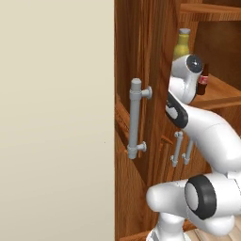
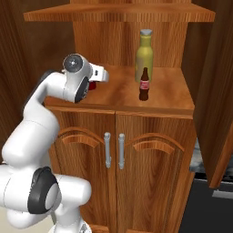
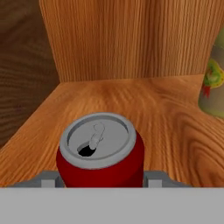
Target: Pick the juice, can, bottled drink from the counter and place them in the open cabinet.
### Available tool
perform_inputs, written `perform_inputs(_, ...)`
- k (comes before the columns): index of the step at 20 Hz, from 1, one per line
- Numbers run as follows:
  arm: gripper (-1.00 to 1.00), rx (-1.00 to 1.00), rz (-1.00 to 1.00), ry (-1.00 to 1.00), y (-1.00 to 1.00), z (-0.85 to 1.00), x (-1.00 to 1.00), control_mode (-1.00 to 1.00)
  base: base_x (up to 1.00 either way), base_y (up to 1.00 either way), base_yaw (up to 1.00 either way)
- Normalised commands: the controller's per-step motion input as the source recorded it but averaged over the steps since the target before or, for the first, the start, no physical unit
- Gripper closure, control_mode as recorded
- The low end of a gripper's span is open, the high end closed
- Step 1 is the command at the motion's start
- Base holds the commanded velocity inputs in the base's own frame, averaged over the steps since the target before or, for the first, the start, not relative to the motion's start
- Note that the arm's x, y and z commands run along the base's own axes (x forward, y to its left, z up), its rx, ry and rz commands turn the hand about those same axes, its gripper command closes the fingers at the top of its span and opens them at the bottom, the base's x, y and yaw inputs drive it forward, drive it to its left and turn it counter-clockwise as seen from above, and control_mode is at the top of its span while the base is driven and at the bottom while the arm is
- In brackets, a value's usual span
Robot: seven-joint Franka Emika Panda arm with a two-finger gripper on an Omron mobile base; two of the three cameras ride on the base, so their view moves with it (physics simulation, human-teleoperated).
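My white arm reaches onto the reddish-brown wooden cabinet's shelf (image 2: 168,93), a small red can (image 2: 92,86) at my hand, left of the tall yellow bottle (image 2: 144,55) and slim dark brown bottle (image 2: 144,85).

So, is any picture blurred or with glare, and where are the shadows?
Hand view: sharp, no glare, can large in the foreground. Right base view: soft shadow beside the bottled drink on the cabinet shelf. Left base view: flat, even light.

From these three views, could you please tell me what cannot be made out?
- Claw fingertips: hand view, cut off by the bottom edge; grip on the can unclear.
- Can's base: same view, whether it rests on the shelf.
- Juice label: left base view, behind the arm.
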Motion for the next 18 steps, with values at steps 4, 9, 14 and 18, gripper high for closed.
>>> perform_inputs(4,1.0,0.0,0.0,0.0,0.0,-0.1,0.0,-1.0,0.0,0.0,0.0)
perform_inputs(9,1.0,0.0,0.0,0.0,0.0,-0.3,0.0,-1.0,0.0,0.0,0.0)
perform_inputs(14,1.0,0.0,0.0,0.0,0.0,-0.27,0.0,-1.0,0.0,0.0,0.0)
perform_inputs(18,1.0,0.0,0.0,0.0,0.0,-0.04,0.0,-1.0,0.0,0.0,0.0)
